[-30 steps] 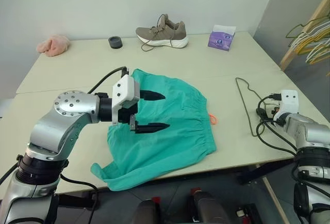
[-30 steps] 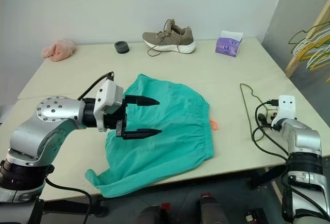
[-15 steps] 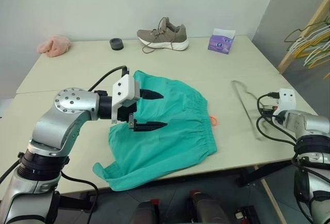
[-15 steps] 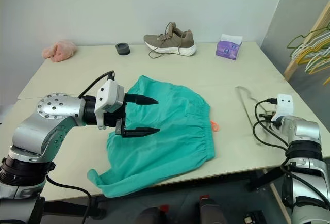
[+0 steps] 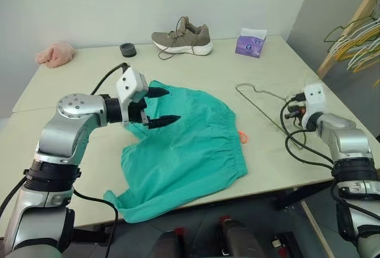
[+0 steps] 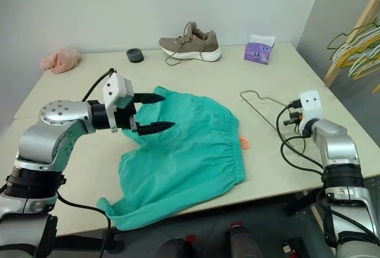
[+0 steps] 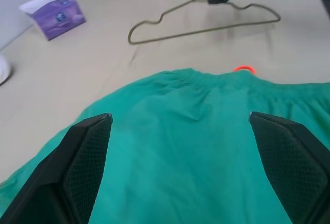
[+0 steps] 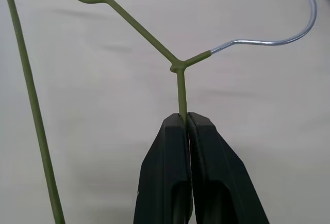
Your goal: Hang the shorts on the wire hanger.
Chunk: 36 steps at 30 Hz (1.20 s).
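Pinching the olive wire hanger (image 8: 179,82) near its hook, my right gripper (image 8: 186,123) is clamped; my left gripper (image 5: 155,104) hovers wide over rumpled teal shorts (image 5: 184,151).

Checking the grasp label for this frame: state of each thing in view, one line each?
right gripper: shut on the wire hanger's shoulder wire, just below the hook junction.
wire hanger: pinched by the right gripper, over the table right of the shorts.
left gripper: open, above the shorts, holding nothing.
shorts: lying flat on the table, not hung.
shoe: upright at the far edge, laces loose.
tissue pack: a tissue sticking out.
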Available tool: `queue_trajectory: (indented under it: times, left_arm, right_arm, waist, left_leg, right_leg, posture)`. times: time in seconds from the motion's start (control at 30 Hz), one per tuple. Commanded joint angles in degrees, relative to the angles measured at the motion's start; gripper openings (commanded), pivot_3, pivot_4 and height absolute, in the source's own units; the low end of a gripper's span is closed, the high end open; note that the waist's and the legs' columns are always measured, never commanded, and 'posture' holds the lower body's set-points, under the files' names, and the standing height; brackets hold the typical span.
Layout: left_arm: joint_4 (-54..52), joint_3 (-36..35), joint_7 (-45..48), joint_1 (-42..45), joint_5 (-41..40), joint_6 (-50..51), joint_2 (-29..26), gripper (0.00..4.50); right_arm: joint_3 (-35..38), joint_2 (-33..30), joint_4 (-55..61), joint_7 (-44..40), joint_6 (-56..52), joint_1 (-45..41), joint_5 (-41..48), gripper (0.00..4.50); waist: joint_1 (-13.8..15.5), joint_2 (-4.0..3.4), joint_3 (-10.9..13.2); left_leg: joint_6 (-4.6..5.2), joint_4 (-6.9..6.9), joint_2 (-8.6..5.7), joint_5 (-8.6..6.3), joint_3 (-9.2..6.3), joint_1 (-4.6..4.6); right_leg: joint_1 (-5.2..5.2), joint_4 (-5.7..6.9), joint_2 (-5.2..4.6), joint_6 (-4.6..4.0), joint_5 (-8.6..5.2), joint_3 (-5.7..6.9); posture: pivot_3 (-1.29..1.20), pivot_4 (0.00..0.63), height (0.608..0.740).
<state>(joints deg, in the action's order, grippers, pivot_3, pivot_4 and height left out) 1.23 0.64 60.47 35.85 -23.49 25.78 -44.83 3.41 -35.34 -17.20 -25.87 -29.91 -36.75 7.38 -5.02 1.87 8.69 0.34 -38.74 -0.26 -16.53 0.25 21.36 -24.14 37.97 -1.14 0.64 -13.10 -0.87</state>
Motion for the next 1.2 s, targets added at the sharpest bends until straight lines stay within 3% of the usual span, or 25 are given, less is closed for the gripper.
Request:
queue_trajectory:
  times: [0.03,0.23,0.5,0.8,1.17,1.2]
  left_arm:
    - [3.23,-2.49,0.94,3.19,-0.92,1.48,-0.92,4.5]
    - [7.29,-2.69,7.79,6.22,-4.35,9.36,-4.17,4.5]
    - [4.24,1.28,14.82,2.56,-2.91,9.45,-6.6,4.5]
    - [0.02,4.02,17.36,-1.46,-1.46,8.46,-6.86,4.5]
    - [-1.62,5.09,16.06,-2.73,-1.31,8.81,-4.35,4.5]
    - [-1.86,5.2,16.03,-2.83,-1.38,8.87,-4.15,4.08]
  right_arm:
    - [-2.58,-1.8,8.34,-4.95,8.48,-0.43,-1.88,0.03]
    - [-10.67,-4.51,16.72,-13.88,24.87,0.98,-7.37,0.03]
    - [-15.34,-3.64,20.59,-18.63,36.48,-1.12,-11.6,0.03]
    - [-16.53,-1.06,21.43,-20.95,41.18,-4.72,-12.49,0.03]
    - [-15.63,2.31,24.25,-21.82,38.47,-5.76,-11.1,0.03]
    - [-15.54,2.46,24.36,-21.81,38.22,-5.78,-11.03,0.0]
  waist:
    - [0.0,0.0,0.0]
    - [-0.12,0.0,0.0]
    - [-0.07,0.0,0.0]
    - [-0.05,0.01,0.0]
    - [-0.02,0.01,0.0]
    - [-0.02,0.01,0.0]
  left_leg:
    - [0.0,-0.03,0.0,0.0,-0.05,0.07]
    - [0.0,-0.04,0.0,0.0,-0.06,0.16]
    - [-0.01,-0.1,-0.03,0.0,-0.06,0.18]
    - [-0.02,-0.12,-0.01,0.01,-0.1,0.21]
    - [-0.02,-0.13,-0.01,0.01,-0.11,0.21]
    - [-0.02,-0.13,-0.02,0.01,-0.11,0.21]
  right_leg:
    - [-0.04,0.0,-0.01,0.0,0.01,0.04]
    - [-0.14,-0.01,0.01,0.02,0.0,0.07]
    - [-0.15,0.0,-0.01,0.01,0.01,0.06]
    - [-0.17,0.04,-0.1,-0.02,0.02,0.09]
    - [-0.18,0.05,-0.12,-0.03,0.03,0.09]
    - [-0.18,0.05,-0.12,-0.03,0.03,0.08]
  posture:
    - [-0.13,0.114,0.74]
    - [-0.14,0.109,0.74]
    - [-0.14,0.108,0.74]
    - [-0.14,0.106,0.74]
    - [-0.14,0.111,0.74]
    - [-0.15,0.112,0.74]
